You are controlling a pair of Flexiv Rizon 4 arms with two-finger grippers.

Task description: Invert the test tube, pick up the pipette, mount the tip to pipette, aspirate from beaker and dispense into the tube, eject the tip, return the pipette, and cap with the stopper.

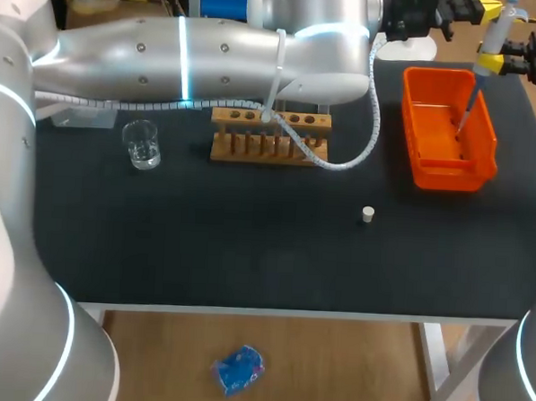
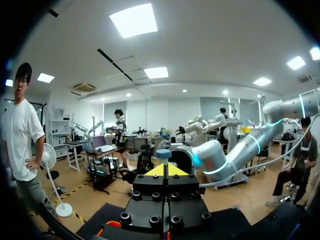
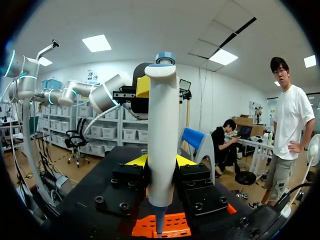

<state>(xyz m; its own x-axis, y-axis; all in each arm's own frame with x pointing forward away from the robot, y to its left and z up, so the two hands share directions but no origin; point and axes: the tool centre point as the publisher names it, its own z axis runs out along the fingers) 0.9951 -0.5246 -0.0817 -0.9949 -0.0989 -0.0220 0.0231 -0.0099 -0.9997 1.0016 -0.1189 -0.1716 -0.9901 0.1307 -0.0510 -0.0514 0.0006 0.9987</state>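
Note:
My right gripper (image 1: pixel 491 61) (image 3: pixel 161 161) is shut on the white pipette (image 1: pixel 494 37) (image 3: pixel 162 135) and holds it upright over the orange bin (image 1: pixel 436 88) (image 3: pixel 170 224). The pipette's thin lower end points down into the bin. My left arm reaches across the table. Its gripper (image 1: pixel 479 7) (image 2: pixel 165 170) is shut and empty, right at the pipette's blue-grey top button (image 2: pixel 163 154). A glass beaker (image 1: pixel 143 145) stands at the left. In the middle is the wooden rack (image 1: pixel 270 136), with a clear tube (image 1: pixel 272 102) upright in it. The small white stopper (image 1: pixel 368 215) lies on the mat.
The left arm's white cable (image 1: pixel 361 142) loops down in front of the rack's right end. The black mat (image 1: pixel 247 253) covers the table, bare along its front. A blue object (image 1: pixel 238 370) lies on the floor below the table's front edge.

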